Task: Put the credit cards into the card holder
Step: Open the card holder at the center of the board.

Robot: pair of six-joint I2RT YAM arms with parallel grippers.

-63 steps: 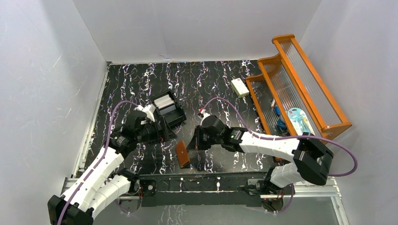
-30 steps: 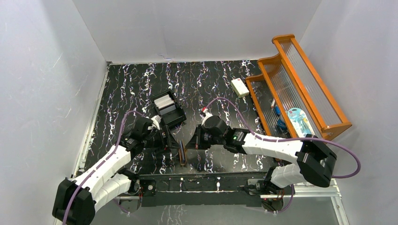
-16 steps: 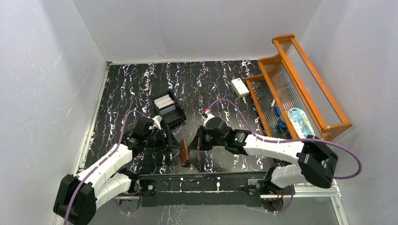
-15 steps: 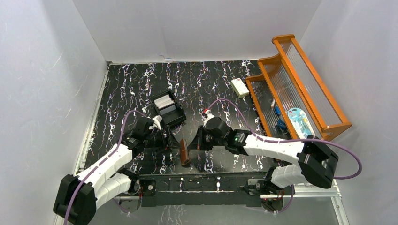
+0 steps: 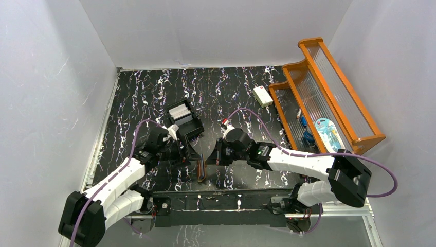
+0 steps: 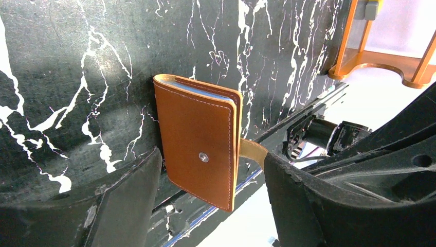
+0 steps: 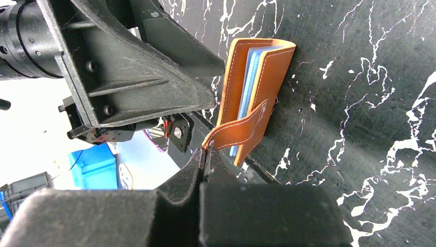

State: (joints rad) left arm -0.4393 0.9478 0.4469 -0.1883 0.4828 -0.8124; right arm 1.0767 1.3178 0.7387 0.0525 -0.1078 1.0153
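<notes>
The brown leather card holder (image 5: 201, 169) stands on edge near the table's front edge, nearly closed. Its outer face with the snap stud shows in the left wrist view (image 6: 198, 149). Light blue and orange card edges (image 7: 250, 67) show inside it in the right wrist view. My right gripper (image 5: 208, 158) is shut on its snap tab (image 7: 239, 131), jaws pinched together (image 7: 205, 152). My left gripper (image 5: 191, 154) is open with both fingers on the left side of the card holder (image 6: 212, 157). White cards (image 5: 180, 110) lie in the black box.
A black compartmented box (image 5: 191, 127) sits behind the left gripper. A white block with a red mark (image 5: 262, 95) lies at the back right. An orange wooden rack (image 5: 355, 131) with small items stands on the right. A metal rail (image 5: 221, 198) runs along the front edge.
My left gripper has moved mostly down and is now just left of the card holder. The right gripper has kept hold of the tab and shifted only slightly.
</notes>
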